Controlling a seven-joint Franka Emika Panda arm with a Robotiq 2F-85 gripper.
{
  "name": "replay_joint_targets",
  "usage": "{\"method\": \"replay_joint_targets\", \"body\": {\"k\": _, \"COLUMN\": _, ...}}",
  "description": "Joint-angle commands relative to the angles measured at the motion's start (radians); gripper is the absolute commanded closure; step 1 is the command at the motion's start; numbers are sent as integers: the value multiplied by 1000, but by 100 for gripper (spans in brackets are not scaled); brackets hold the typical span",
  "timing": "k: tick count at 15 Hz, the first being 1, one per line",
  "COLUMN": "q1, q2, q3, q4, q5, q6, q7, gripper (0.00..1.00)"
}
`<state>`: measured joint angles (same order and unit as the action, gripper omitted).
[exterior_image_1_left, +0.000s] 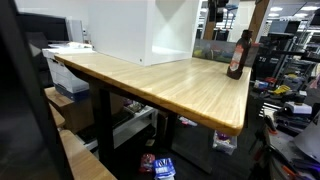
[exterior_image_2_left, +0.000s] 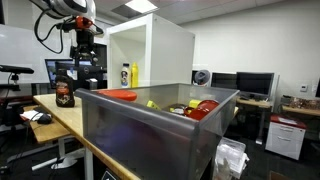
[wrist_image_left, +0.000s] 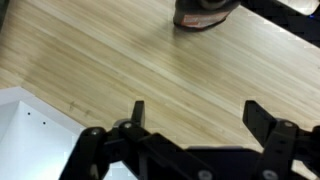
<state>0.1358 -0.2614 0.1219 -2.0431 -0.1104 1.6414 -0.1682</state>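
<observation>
My gripper (wrist_image_left: 200, 115) is open and empty, hovering above the light wooden table (wrist_image_left: 120, 60). In the wrist view its two black fingers stand wide apart over bare wood. A dark brown bottle with a reddish label (wrist_image_left: 205, 12) stands on the table beyond the fingers, apart from them. In an exterior view the gripper (exterior_image_2_left: 84, 55) hangs from the arm above and slightly behind this bottle (exterior_image_2_left: 65, 93). The bottle also shows near the table's far corner (exterior_image_1_left: 238, 55). I can make out the gripper at the top edge of that view.
A tall white open cabinet (exterior_image_2_left: 150, 50) stands on the table (exterior_image_1_left: 170, 85), with a yellow bottle (exterior_image_2_left: 125, 75) inside it. A grey bin (exterior_image_2_left: 150, 135) in the foreground holds red and yellow items. A white panel (wrist_image_left: 25, 130) lies at the wrist view's lower left.
</observation>
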Motion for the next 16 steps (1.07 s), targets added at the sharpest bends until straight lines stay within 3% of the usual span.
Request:
{"method": "replay_joint_targets", "body": {"k": 1, "q1": 3, "q2": -150, "q3": -24, "q4": -143, "q5": 66, "q6": 165, "q7": 13, "gripper": 0}}
{"method": "replay_joint_targets", "body": {"k": 8, "q1": 11, "q2": -281, "q3": -49, "q4": -283, "q5": 141, "q6": 380, "q7": -2, "gripper": 0}}
{"method": "replay_joint_targets", "body": {"k": 15, "q1": 24, "q2": -395, "q3": -52, "q4": -409, "q5": 142, "q6": 499, "q7": 0, "gripper": 0}}
{"method": "replay_joint_targets", "body": {"k": 16, "q1": 13, "q2": -332, "q3": -46, "q4": -341, "q5": 117, "q6": 448, "q7": 3, "gripper": 0}}
